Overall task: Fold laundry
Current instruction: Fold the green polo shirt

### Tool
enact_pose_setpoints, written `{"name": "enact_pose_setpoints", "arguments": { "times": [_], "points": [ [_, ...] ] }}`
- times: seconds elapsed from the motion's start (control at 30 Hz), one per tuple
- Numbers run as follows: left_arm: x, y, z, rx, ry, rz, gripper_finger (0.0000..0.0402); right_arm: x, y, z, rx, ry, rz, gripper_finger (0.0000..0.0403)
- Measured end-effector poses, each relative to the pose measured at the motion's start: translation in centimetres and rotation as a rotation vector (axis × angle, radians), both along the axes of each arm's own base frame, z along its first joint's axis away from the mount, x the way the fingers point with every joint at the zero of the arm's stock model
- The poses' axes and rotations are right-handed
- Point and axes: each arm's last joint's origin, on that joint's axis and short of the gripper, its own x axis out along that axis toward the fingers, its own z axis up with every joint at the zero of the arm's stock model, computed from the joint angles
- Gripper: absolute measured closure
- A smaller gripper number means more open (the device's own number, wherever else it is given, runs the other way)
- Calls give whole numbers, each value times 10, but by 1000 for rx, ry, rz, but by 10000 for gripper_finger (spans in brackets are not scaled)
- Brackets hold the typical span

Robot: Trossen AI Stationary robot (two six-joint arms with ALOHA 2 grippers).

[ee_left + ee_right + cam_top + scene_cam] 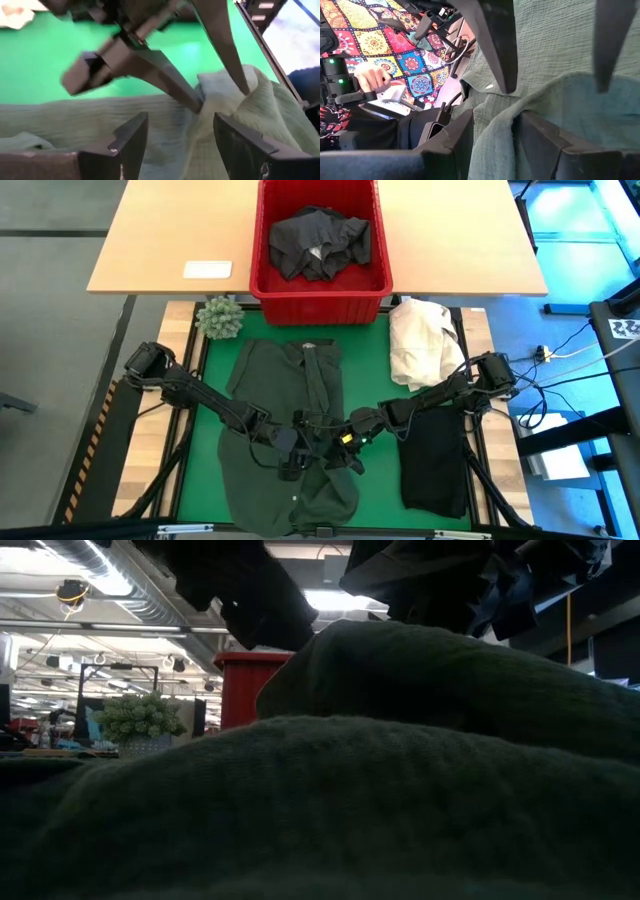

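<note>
A dark green garment (290,435) lies spread down the green table (380,345), its near end bunched where both arms meet, the fold apparently only begun. Beside it to the right a black garment (435,460) lies in a flat rectangle and looks already folded. More dark laundry (320,242) sits crumpled in the red basket (262,260) on the wooden table beyond, seemingly yet to be handled, so most of the job appears to remain.

The right tool (352,450) has a ridge of the green cloth between its two parted fingers (457,137), as its wrist view shows. The left tool (292,462) hovers just beside it over the same fold, its fingers (131,140) parted with cloth below them and nothing gripped.

A cream-white cloth heap (420,340) rests at the far right of the green table, apart from the work. A small potted plant (218,317) stands at the far left corner, and a white card (207,269) lies on the wooden table. The two tools crowd one spot, each a likely obstacle to the other. A person's hand (372,77) on a controller shows past the table's edge in the right wrist view.
</note>
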Motion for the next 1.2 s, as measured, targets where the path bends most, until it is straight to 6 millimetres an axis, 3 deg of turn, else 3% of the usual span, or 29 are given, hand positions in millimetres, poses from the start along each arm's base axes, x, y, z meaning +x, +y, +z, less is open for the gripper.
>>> {"name": "enact_pose_setpoints", "arguments": {
  "times": [0.3,0.7,0.9,1.13,1.2],
  "points": [
    [11,-7,-21,-33,-11,-48,184,0,0,0,0,-1,4,249],
    [11,-8,-23,3,-11,-49,196,0,0,0,4,2,1,249],
    [7,-19,-22,110,-50,-115,264,-1,0,-2,15,35,-11,249],
    [2,-28,-22,148,-57,-153,383,-1,-1,-3,7,54,-13,249],
    [1,-30,-22,156,-55,-164,394,-2,-2,-4,1,70,-15,249]
  ]
}}
